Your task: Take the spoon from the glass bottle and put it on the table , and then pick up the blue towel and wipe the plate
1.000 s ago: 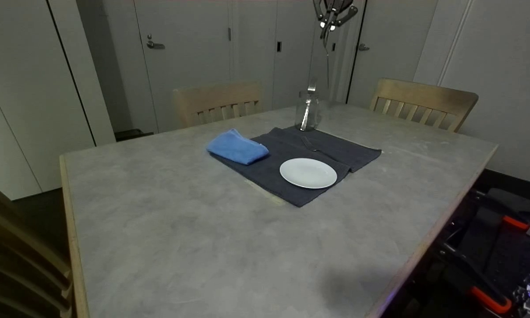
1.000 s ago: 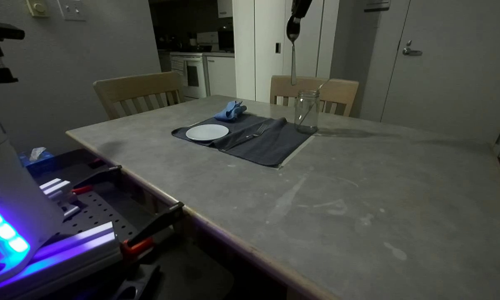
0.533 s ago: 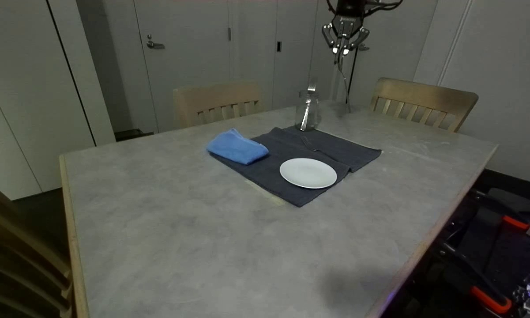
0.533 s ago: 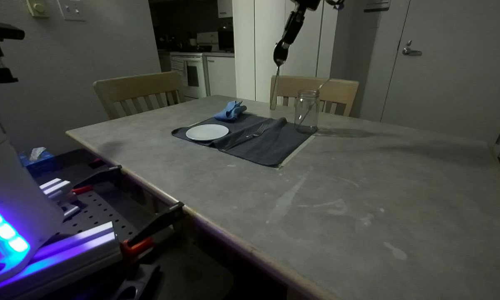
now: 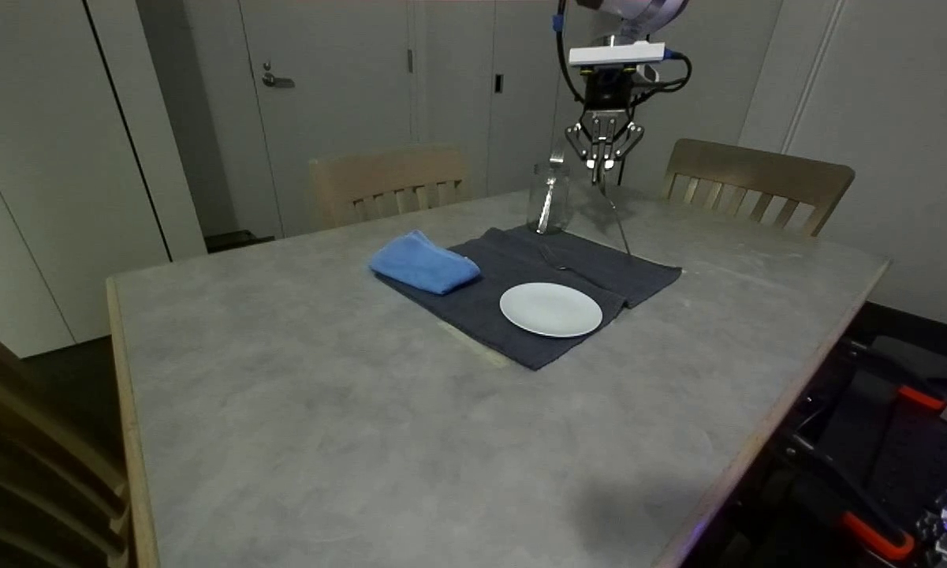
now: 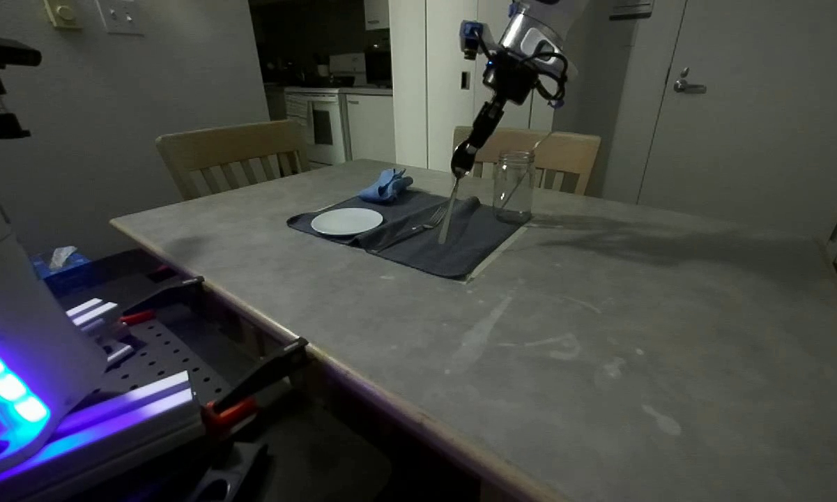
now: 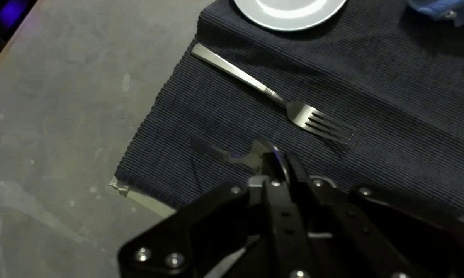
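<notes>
The gripper (image 6: 465, 150) grips the spoon (image 6: 449, 213) by its bowl end, handle slanting down over the mat (image 6: 425, 258); contact there is unclear. The bottle (image 6: 507, 174), a fork (image 5: 549, 193) inside, stands upright at one mat corner. The plate (image 5: 550, 309) lies on the mat, the towel (image 5: 424, 263) at its edge, also upon the mat.

The wrist view's top edge crops the plate (image 7: 289, 15) and blue towel (image 7: 432, 8) — and we lose some of the spoon (image 7: 249, 159) behind the fingers (image 7: 299, 170).

Dim light, glare on the plate (image 7: 289, 15), soft shadows on the table (image 6: 571, 328).
</notes>
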`<act>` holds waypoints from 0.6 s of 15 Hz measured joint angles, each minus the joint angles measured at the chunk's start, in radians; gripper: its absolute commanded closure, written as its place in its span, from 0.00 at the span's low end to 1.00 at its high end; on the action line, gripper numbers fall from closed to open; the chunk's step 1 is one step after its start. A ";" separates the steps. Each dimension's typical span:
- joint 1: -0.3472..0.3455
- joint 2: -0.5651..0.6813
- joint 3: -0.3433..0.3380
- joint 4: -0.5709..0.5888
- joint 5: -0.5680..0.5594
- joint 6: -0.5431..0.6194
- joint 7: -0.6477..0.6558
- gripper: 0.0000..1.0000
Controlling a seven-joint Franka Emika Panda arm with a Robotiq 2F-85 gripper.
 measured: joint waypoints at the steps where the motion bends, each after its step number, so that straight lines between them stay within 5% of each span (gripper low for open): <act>1: 0.000 0.021 0.000 0.018 0.000 -0.001 0.009 0.98; 9: 0.002 0.164 -0.012 0.189 -0.101 -0.157 0.174 0.98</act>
